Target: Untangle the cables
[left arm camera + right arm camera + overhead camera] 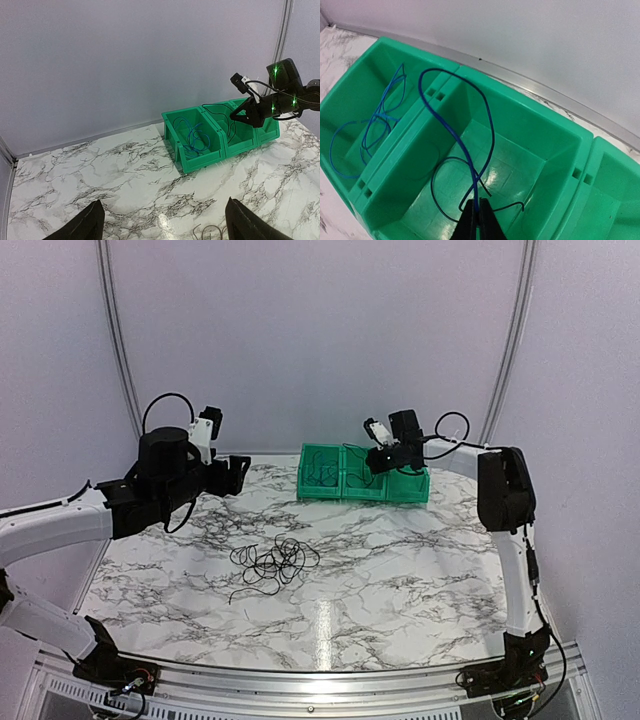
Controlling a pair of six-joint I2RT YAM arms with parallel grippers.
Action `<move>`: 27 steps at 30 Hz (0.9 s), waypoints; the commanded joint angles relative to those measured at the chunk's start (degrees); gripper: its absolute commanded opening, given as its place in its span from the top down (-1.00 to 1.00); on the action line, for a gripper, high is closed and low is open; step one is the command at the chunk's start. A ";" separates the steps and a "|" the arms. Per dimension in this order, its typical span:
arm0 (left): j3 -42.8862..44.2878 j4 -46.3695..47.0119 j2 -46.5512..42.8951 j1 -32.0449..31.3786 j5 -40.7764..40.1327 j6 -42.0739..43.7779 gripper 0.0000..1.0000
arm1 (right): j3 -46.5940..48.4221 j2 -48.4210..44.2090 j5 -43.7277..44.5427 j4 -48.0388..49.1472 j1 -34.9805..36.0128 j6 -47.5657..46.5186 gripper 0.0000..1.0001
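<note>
Tangle of thin dark cables (pixel 275 562) lies loose on the marble bench (pixel 420 580), about centre, in front of the green bins (pixel 362 485) and well apart from them. Neither arm touches it.

Three bins stand side by side at the back of the bench, near the wall. The right fingers (pixel 479 219) hang over the middle bin, pinched tight on a dark-blue wire (pixel 485 115). This wire rises from the fingers, arcs up over the divider towards the left bin and drops back into the middle bin. A thinner dark strand (pixel 436 192) curls on the middle bin's floor just beside the fingers; cannot tell if it is the same wire or a separate one. A light-blue wire (pixel 370 125) lies in loops in the left bin, not held. The part of the right bin that shows is bare green plastic.

The left fingers (pixel 242 473) hover above the bench's left rear area, pointing towards the bins, holding nothing. In the left wrist view both tips sit far apart at the bottom corners, spread wide, with bare marble between them. The edge of the tangle just shows at the bottom of that view, near the right tip.
</note>
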 commanded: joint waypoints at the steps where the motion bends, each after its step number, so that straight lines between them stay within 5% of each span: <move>1: -0.76 1.50 -1.47 0.23 0.31 -0.25 -0.73 | -0.16 -0.41 -1.81 -2.23 0.49 1.31 0.65; 7: -0.77 1.50 -1.81 0.23 0.37 -0.11 -0.73 | -3.13 -6.77 -5.29 -1.97 0.49 0.70 -0.04; 9: -0.76 1.50 -1.94 0.23 0.55 -0.12 -0.73 | -2.34 -7.52 -5.52 -3.06 0.49 -0.27 -0.14; 18: -0.85 1.50 -2.14 0.26 1.11 -0.02 -0.73 | 0.35 -6.11 -5.07 -4.90 0.51 -2.91 0.00; 25: -1.03 1.50 -1.77 0.23 1.21 0.19 -0.76 | -6.19 -13.27 -19.91 -4.44 2.58 -7.01 0.09; 27: -1.02 1.50 -1.44 0.23 0.42 -1.30 -0.97 | -9.27 -15.92 -24.88 -5.15 4.29 -11.84 0.10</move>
